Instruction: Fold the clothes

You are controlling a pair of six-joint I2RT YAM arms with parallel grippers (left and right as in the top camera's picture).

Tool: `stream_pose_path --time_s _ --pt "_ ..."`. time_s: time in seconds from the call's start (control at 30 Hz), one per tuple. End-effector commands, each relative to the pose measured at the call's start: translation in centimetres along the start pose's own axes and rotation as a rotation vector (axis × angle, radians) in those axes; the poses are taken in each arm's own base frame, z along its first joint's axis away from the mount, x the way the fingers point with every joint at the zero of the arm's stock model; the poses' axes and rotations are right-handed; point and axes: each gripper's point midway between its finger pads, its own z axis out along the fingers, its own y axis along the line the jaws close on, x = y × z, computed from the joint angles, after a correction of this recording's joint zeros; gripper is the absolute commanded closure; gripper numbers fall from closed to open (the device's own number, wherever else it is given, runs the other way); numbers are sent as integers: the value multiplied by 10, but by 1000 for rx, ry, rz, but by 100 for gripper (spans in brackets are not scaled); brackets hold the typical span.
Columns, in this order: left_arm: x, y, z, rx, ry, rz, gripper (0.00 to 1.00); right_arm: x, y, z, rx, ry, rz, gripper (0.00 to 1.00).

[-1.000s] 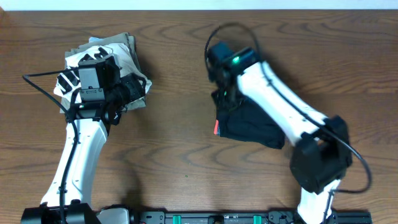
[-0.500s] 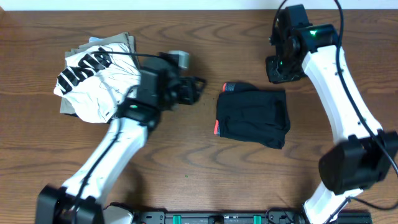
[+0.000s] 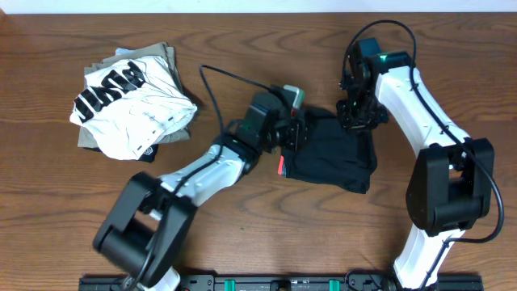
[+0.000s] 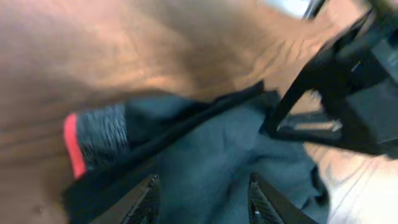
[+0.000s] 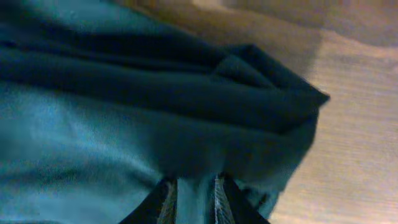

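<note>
The clothes, black pants [image 3: 331, 158] with a grey, coral-edged waistband [image 4: 99, 134], lie folded in a rough square right of the table's centre. My left gripper [image 3: 305, 133] is at their upper left edge. In the left wrist view it [image 4: 204, 186] stands open, low over the black cloth, with nothing pinched. My right gripper [image 3: 355, 121] is above the pants' top right corner. In the right wrist view it [image 5: 193, 186] has its fingers only slightly apart. Their tips hover above a dark fold, and cloth shows in the narrow gap.
A white shirt with black lettering [image 3: 133, 105] lies on a khaki garment [image 3: 166, 58] at the back left. The right arm's black wrist [image 4: 348, 81] stands close to my left gripper. The table's rear edge runs along the top of the overhead view.
The left arm has swung right, from the shirt pile to the pants' upper left edge. The right gripper has come back a little to the left, to above the top right corner.
</note>
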Motion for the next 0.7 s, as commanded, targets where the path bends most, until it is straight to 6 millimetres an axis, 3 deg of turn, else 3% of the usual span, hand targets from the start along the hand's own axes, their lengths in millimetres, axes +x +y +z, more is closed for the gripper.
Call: stream_pose_path --time_s 0.0,0.17,0.37,0.47,0.67 --pt "16 1 15 -8 44 -13 54 2 -1 14 -11 1 -5 80" --pt "44 -5 27 -4 123 -27 54 -13 -5 35 -13 -85 2 78" --pt "73 -11 28 -21 220 -31 54 -22 -7 49 -8 -146 50 68" --pt "79 -9 26 -36 242 -36 54 -17 -7 53 -7 -132 53 66" --pt "77 22 22 -166 227 -45 53 8 -9 63 -1 -45 93 66"
